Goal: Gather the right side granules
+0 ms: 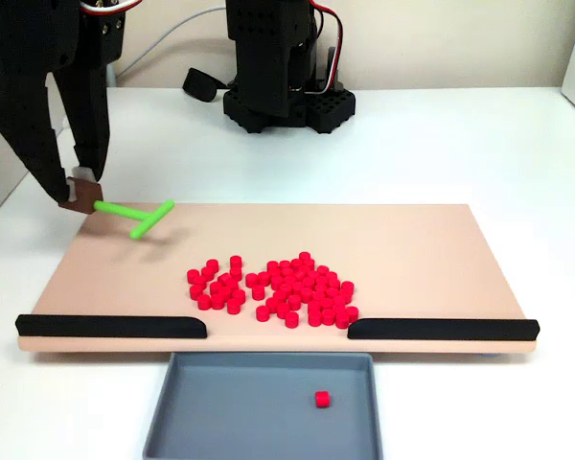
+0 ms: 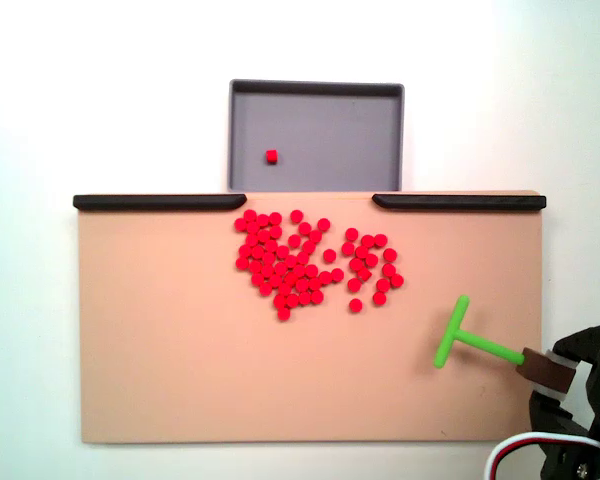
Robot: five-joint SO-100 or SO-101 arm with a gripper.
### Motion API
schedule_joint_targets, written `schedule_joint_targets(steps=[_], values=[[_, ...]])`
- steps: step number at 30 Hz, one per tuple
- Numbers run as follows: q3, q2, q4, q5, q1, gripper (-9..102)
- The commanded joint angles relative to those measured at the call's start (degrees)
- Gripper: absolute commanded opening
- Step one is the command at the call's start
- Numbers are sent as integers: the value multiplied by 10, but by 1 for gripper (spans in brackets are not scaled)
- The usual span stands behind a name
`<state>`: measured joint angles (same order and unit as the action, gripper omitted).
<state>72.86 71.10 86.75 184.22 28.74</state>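
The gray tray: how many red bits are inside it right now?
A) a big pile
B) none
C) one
C: both fixed views show a single red pellet lying in the gray tray, while the granules sit clustered on the tan board.

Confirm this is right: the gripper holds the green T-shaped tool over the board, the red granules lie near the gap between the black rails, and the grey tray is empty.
Not quite. The grey tray holds one red granule, seen in both fixed views. The rest stands.

One fixed view low, front-on, another overhead — both share the board
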Motion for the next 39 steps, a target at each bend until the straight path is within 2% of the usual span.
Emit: schedule_joint_targets(steps=[1, 11, 39], values=[[-14, -1, -8, 128, -4, 0], [-13, -25, -47, 149, -13, 0], [-17, -54, -64, 171, -33, 0]])
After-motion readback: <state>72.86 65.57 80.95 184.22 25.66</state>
